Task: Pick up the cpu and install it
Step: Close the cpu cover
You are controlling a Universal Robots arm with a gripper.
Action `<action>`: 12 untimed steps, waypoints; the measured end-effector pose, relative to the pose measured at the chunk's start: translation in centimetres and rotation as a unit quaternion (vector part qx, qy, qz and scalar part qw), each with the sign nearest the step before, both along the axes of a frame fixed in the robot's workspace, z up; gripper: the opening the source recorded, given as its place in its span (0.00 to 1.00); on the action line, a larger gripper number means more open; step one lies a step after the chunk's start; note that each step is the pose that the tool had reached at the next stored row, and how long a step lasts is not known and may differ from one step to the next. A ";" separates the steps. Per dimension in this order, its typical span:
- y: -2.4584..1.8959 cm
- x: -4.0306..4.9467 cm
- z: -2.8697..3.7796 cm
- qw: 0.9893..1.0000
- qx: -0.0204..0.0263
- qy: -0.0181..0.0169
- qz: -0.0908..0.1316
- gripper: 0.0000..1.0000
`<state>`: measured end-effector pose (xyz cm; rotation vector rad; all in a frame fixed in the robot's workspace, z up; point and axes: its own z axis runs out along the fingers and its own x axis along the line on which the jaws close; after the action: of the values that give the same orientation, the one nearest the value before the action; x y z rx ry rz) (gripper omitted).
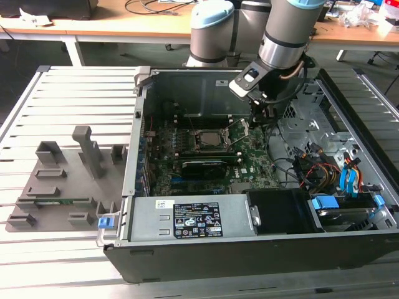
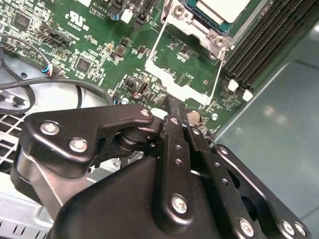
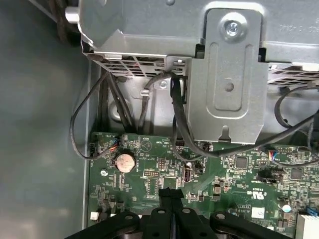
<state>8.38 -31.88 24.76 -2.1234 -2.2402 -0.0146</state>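
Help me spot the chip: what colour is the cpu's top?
Pale silver-white, thin darker edge; the cpu shows best in the second wrist view.

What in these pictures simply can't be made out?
- Second wrist view: the cpu is cut off by the picture's edge.
- Second wrist view: the gripper hides the board beneath it.
- Exterior view: the socket is too small to show fine detail.

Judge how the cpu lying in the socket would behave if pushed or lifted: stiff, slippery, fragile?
Probably stiff: the cpu is a thin flat plate. Its smooth pale metal top likely offers little grip. Framed by the socket, it would probably resist a sideways push rather than slide.
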 end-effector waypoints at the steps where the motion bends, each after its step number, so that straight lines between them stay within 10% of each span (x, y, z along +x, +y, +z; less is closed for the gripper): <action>1: 0.00 0.01 -0.21 1.000 0.000 0.000 0.000 0.11; 12: 0.00 -1.87 -0.26 1.000 0.000 0.000 0.000 0.11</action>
<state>6.50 -31.88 24.50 -2.1235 -2.2405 -0.0148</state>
